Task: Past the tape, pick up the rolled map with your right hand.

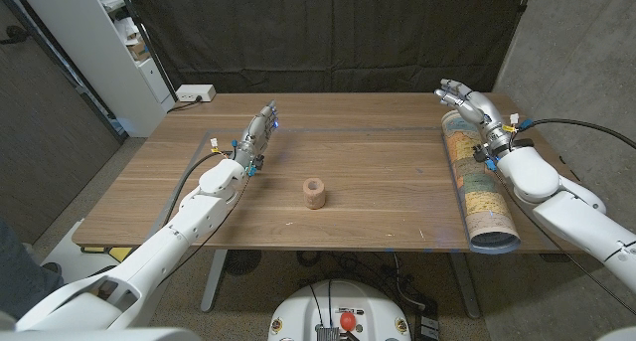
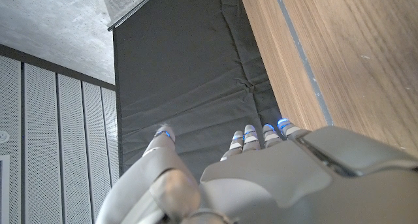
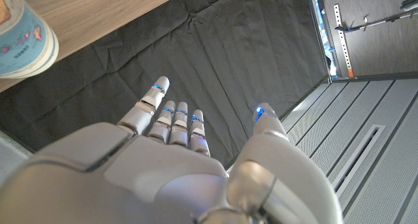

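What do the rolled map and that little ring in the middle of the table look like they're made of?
Rolled map: likely printed paper, matte; colourful print, layered edges at its open end. Ring: light brown and matte, possibly cork, wood or a tape roll; too small to tell.

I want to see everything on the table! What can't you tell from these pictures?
- Long rolled paper map: its far end, in the head view, hidden behind the right hand.
- Whether that hand touches the map: unclear; the right wrist view cuts off all but one rolled end.
- Small brown tape roll: too small to tell its material.
- Map print: too small to read.
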Robot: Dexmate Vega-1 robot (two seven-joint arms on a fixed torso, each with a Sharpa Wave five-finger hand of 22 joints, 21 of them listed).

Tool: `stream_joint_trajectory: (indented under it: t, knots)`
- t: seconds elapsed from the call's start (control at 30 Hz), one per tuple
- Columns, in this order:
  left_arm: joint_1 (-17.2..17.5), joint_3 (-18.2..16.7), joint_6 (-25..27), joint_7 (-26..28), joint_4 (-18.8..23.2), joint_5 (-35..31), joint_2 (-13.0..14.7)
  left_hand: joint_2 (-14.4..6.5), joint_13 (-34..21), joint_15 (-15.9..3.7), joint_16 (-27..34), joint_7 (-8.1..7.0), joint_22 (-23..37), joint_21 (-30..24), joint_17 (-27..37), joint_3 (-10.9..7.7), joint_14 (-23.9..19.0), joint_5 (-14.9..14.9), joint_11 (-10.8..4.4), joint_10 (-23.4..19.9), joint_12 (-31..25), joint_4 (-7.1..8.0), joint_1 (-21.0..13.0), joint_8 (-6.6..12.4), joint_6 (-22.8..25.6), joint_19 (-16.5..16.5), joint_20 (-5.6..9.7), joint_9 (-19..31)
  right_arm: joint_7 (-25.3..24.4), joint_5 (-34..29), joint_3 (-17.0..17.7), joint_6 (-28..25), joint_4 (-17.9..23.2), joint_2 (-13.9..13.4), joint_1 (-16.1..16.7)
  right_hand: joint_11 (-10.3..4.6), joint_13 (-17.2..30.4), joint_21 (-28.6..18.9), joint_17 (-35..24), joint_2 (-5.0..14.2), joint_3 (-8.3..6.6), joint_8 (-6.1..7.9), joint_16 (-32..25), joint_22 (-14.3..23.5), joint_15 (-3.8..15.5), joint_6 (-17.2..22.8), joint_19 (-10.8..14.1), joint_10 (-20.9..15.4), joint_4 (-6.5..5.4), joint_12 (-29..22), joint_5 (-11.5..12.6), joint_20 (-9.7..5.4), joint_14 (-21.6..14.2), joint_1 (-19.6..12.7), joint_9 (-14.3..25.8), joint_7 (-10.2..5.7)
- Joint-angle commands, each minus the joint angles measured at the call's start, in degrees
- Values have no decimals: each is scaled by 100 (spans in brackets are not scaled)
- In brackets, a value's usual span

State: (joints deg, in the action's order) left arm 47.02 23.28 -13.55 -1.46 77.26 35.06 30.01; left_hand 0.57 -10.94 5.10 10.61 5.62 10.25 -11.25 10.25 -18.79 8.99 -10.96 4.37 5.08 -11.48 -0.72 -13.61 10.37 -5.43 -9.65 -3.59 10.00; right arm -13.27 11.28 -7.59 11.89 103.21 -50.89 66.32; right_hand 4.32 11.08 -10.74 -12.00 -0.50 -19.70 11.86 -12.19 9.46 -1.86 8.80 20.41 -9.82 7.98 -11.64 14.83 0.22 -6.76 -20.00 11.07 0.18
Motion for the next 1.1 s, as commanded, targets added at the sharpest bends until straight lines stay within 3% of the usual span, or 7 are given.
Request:
stream_joint_trajectory:
  t: [0.03, 1.1]
  knots:
    - [-64, 13, -61, -101, -135, 16, -27, -40, -3, -7, 15, -9, 15, 7, 25, -15, 41, 1, -30, 17, -49, -40, 5, 42, 5, -125, 10, 23, -318, -300, 166, -433, 316, -36, 258, 34, 14, 17, 0, -25, 2, -1, 7, 26, -30, 23, -3, 12, 18, 7, 30, 31, 18, -31, 11, -36]
    - [-202, 4, -157, -315, -480, 95, -96, -54, -3, -7, 17, -14, 16, 4, 25, -6, 42, 2, -39, 17, -50, -61, 15, 41, 7, -144, -20, 24, -659, -649, 303, -1693, 969, -54, 532, 25, 26, 22, -9, -83, 38, -20, 17, 30, -243, 5, -111, 66, 2, 23, 19, 219, 34, -13, 18, -85]
